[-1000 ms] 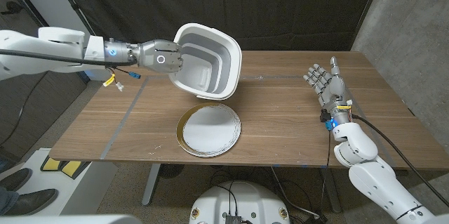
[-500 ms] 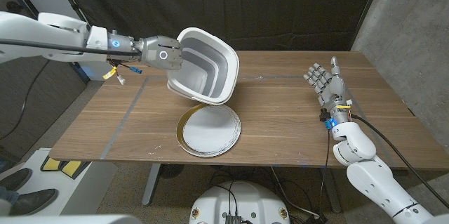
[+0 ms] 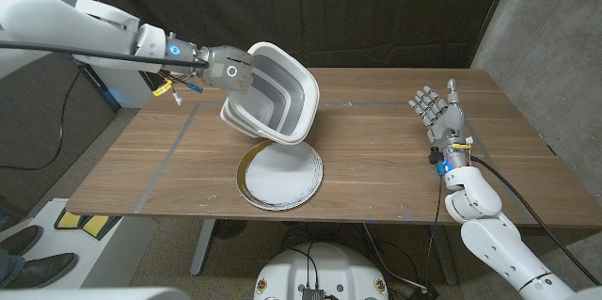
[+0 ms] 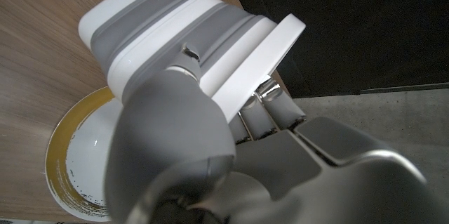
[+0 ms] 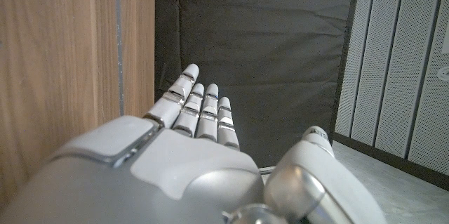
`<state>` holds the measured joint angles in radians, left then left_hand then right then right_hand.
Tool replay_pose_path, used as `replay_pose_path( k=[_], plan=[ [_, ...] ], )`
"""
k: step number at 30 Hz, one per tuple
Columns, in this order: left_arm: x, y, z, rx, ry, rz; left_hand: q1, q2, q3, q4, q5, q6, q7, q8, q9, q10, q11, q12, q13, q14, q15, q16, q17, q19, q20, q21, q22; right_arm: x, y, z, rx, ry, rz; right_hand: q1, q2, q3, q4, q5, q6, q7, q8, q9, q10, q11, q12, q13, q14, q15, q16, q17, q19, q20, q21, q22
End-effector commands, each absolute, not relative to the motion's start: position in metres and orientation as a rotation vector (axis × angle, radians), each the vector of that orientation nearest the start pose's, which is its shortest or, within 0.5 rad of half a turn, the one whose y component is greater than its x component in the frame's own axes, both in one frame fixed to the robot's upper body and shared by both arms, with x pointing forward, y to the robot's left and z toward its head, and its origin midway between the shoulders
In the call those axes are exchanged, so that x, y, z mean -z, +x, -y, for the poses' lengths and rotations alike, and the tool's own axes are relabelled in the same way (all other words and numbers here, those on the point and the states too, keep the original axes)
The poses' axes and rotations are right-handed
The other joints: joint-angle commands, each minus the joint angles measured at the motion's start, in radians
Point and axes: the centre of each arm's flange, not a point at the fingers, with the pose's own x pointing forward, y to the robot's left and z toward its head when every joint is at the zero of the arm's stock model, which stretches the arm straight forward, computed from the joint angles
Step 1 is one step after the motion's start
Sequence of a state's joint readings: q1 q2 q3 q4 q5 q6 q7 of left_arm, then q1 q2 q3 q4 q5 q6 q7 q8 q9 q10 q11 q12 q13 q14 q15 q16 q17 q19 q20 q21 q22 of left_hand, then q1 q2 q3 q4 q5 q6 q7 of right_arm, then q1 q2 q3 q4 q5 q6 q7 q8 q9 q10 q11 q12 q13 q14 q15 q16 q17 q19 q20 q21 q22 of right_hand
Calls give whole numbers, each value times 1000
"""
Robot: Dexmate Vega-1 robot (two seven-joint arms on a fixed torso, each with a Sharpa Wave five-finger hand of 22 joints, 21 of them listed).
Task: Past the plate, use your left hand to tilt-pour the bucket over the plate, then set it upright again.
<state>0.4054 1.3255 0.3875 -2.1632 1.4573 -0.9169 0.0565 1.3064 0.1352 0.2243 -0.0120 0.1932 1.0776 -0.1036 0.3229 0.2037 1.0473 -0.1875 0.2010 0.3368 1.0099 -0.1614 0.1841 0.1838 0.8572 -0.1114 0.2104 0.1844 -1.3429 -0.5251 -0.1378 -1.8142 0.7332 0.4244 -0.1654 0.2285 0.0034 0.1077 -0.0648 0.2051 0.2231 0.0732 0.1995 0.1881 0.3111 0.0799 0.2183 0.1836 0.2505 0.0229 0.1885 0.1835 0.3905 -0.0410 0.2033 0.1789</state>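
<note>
The left hand grips the rim of the white-and-grey bucket, holding it tilted in the air above the far edge of the gold-rimmed plate, mouth turned toward the right. The plate lies on the wooden counter. The right hand stands at the counter's right side, fingers extended and apart, holding nothing.
</note>
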Motion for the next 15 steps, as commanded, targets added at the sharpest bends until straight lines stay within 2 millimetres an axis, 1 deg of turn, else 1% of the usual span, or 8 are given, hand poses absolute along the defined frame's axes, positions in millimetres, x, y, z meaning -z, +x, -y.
replay_pose_path(
  k=[1, 4, 11, 15],
  plan=[
    [-166, 424, -211, -200, -2604, -980, 2, -3, 5, 3, 7, 13, 1, 15, 13, -6, -2, 7, 8, -37, -61, -11, 4, -27, -23, -8, 2, 82, 520, 320, -70, 347, 753, 3, 10, -5, -2, 7, 10, 1, -2, 2, 6, 2, -2, 3, 10, 4, 0, 2, 11, -18, -1, 5],
    [-168, 424, -208, -189, -2599, -964, 3, 1, 7, 4, 8, 11, -1, 20, 20, -9, -3, 9, 12, -61, -61, -11, 5, -61, -24, -15, 2, 83, 520, 320, -68, 349, 754, 3, 10, -5, -2, 7, 10, 1, -2, 2, 6, 2, -2, 3, 10, 4, 0, 2, 11, -18, -1, 5],
    [-176, 422, -205, -179, -2576, -960, 6, 5, 11, 3, 9, 10, 1, 29, 30, -20, 0, 9, 20, -100, -61, -11, 5, -93, -30, -17, 3, 80, 518, 320, -65, 348, 762, 3, 11, -6, -2, 7, 11, 0, -2, 2, 6, 2, -2, 3, 11, 4, 0, 3, 10, -18, -1, 5],
    [-181, 423, -204, -170, -2565, -920, 7, 6, 12, 3, 9, 12, 2, 34, 33, -20, -1, 11, 23, -115, -62, -10, 6, -108, -33, -18, 3, 77, 520, 319, -69, 349, 767, 3, 11, -6, -1, 8, 10, 0, -2, 2, 6, 2, -3, 3, 11, 2, 0, 3, 10, -18, -1, 5]
  ],
)
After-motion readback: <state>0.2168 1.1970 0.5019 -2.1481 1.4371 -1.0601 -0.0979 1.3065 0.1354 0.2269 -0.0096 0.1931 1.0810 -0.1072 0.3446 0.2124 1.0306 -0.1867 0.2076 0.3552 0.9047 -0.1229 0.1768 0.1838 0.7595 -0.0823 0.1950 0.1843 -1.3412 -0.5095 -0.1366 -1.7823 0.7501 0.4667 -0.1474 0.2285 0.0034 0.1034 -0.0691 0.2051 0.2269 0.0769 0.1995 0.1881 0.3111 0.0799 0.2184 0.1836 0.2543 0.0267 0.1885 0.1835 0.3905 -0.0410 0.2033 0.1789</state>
